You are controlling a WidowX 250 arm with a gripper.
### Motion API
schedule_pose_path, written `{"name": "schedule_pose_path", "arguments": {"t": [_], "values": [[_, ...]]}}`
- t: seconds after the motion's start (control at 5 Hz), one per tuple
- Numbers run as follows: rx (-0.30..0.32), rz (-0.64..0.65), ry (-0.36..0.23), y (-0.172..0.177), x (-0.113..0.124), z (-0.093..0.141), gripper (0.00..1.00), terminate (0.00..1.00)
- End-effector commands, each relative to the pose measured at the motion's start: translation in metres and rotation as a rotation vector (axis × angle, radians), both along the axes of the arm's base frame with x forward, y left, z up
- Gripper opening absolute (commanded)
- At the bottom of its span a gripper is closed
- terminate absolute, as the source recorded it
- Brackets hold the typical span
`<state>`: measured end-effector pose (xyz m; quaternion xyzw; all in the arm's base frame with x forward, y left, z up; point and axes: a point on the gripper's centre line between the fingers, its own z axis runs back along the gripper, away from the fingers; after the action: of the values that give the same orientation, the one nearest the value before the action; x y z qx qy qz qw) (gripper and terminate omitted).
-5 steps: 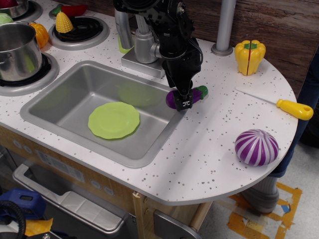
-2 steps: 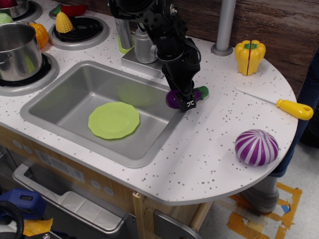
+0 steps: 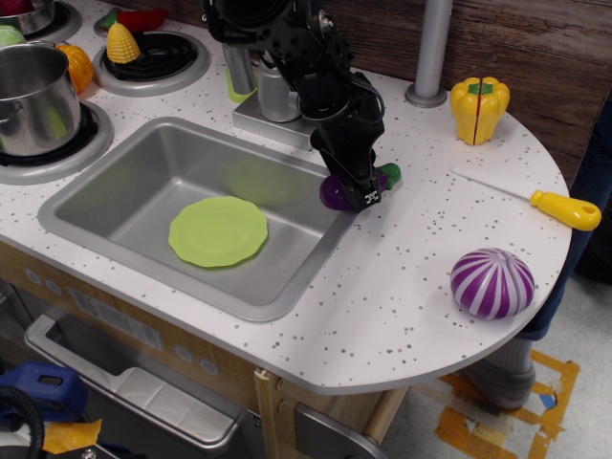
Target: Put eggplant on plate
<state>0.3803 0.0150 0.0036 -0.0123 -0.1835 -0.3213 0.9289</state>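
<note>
The eggplant (image 3: 337, 192) is small, glossy and purple with a green stem cap, and lies on the counter at the right rim of the sink. My black gripper (image 3: 364, 198) reaches down from the upper left and its fingers close around the eggplant's middle, hiding part of it. The lime-green plate (image 3: 219, 230) lies flat on the sink floor, to the left of and below the gripper. The eggplant looks to be at counter height; I cannot tell if it is lifted.
The steel sink (image 3: 124, 182) holds the plate. A purple-and-white striped ball (image 3: 491, 283) sits at the front right. A yellow-handled knife (image 3: 555, 206) and a yellow pepper (image 3: 479, 108) lie at the back right. The faucet (image 3: 260, 91), a pot (image 3: 34, 96) and corn (image 3: 121, 43) are at the back left.
The arm has tilted and leaned leftward over the sink edge. The gripper has stayed at the eggplant, and the eggplant has barely shifted.
</note>
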Motion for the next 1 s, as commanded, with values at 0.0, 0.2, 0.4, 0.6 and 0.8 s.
{"name": "schedule_pose_path", "arguments": {"t": [0.0,0.2,0.4,0.6,0.8], "values": [[0.013,0.044,-0.029,0.004,0.001,0.005,0.00,0.00],[0.060,0.111,0.004,-0.004,-0.012,0.027,0.00,0.00],[0.112,0.159,0.034,-0.005,-0.028,0.050,0.00,0.00],[0.136,0.200,0.049,-0.002,-0.042,0.054,0.00,0.00],[0.163,0.223,0.055,0.014,-0.055,0.054,0.00,0.00]]}}
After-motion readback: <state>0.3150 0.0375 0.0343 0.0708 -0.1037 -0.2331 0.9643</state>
